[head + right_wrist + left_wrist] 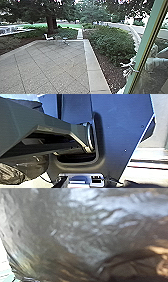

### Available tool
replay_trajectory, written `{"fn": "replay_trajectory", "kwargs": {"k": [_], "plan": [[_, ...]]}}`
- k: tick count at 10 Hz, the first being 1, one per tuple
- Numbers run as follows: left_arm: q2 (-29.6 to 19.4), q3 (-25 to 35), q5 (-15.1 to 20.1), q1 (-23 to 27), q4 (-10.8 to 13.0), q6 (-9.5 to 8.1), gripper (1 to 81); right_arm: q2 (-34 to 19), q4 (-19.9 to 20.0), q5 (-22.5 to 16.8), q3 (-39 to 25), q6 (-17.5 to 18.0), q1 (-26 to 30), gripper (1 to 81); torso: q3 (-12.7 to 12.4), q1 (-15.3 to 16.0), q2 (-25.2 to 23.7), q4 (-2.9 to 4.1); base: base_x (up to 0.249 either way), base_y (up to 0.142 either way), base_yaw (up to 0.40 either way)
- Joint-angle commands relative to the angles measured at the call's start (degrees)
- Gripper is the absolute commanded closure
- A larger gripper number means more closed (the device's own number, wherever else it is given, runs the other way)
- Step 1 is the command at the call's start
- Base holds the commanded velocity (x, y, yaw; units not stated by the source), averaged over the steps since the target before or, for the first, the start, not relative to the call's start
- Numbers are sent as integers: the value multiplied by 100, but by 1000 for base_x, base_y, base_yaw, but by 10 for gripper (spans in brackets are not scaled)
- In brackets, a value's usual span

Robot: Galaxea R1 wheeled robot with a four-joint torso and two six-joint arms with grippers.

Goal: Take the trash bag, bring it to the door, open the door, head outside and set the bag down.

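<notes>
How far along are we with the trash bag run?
The green-framed door looks open, standing to the side of the paving ahead. The trash bag looks picked up, close at the left wrist, so carrying seems in hand. Getting fully outside and setting it down appear left.

trash bag (82, 235): glossy, wrinkled plastic | paving (55, 65): rough, matt

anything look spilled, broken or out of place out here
Nothing plainly wrong: the grey stone paving looks intact and the white outdoor chair stands at its far edge. The spindly white shape by the green door frame I cannot identify.
</notes>
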State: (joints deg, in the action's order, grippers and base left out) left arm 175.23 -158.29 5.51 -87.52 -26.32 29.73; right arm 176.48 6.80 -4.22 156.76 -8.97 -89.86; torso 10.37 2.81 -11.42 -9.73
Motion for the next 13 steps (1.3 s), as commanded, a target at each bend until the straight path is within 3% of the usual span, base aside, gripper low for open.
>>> {"fn": "replay_trajectory", "kwargs": {"k": [1,13], "plan": [[13,27,416,239,22,6,811,47,5,-387,-41,-26,226,10,0,0,0,0,112,0,0],[13,27,416,239,30,6,811,74,-3,-396,-41,-25,235,10,2,4,11,0,96,0,0]]}}
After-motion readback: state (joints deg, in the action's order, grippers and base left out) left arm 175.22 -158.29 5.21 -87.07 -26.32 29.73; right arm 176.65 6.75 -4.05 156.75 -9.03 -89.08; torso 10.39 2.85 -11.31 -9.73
